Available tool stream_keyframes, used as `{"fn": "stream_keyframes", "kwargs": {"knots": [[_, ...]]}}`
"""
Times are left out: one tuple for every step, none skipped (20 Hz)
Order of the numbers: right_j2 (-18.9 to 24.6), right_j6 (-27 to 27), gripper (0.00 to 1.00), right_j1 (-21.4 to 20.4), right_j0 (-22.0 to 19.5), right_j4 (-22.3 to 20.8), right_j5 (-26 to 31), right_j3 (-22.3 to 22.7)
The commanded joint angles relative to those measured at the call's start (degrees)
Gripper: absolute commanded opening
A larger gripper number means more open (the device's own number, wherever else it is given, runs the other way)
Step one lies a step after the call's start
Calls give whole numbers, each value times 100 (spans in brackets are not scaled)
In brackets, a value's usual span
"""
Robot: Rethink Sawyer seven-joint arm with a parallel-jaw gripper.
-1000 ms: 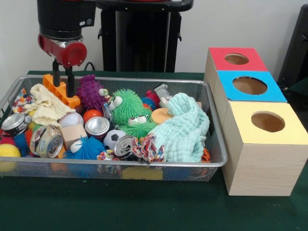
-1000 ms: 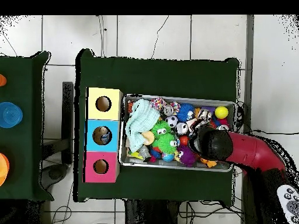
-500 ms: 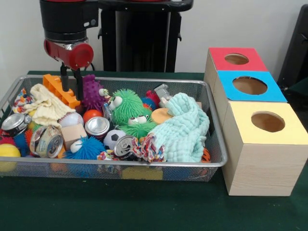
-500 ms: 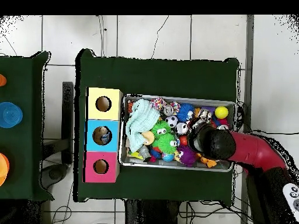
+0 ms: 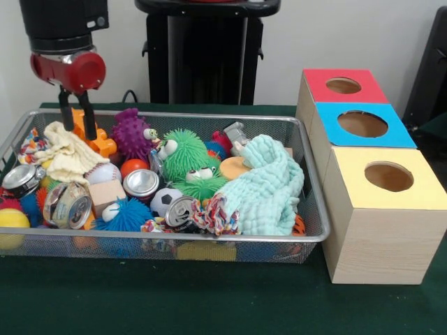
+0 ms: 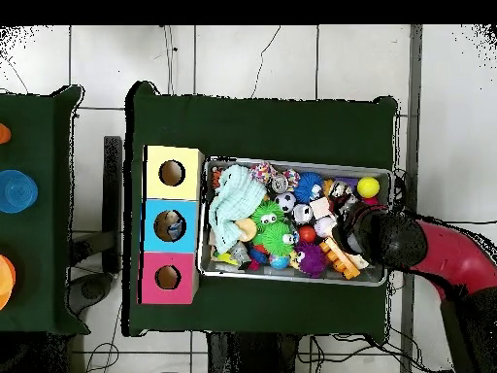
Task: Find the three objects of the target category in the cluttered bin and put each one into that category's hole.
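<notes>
One orange block (image 5: 94, 132) slants diagonally in the bin behind the gripper (image 5: 77, 124).

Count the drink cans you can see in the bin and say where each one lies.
3. One can lies at the bin's left wall, one sits beside the tan block, and one rests by the soccer ball. A fourth crushed can shows near the front; more may be buried.
</notes>
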Motion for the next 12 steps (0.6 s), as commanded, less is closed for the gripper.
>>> {"fn": "stream_keyframes", "kwargs": {"knots": [[1023,-3396,100,193,-663,-699,1260,-60],[1081,-3618,100,286,-737,-769,1335,-179],[1139,-3840,100,378,-812,-840,1411,-298],[1150,-4023,100,424,-851,-963,1420,-408],[1139,-4058,100,450,-862,-1020,1409,-449],[1096,-4039,100,504,-832,-1097,1373,-522],[1072,-4026,100,534,-805,-1134,1360,-562],[1021,-3974,100,586,-728,-1172,1356,-657],[999,-3958,100,605,-693,-1181,1337,-682],[1008,-4029,100,649,-653,-1208,1328,-751],[1040,-4139,100,664,-652,-1231,1294,-769],[1156,-4438,100,701,-697,-1264,1273,-796]]}}
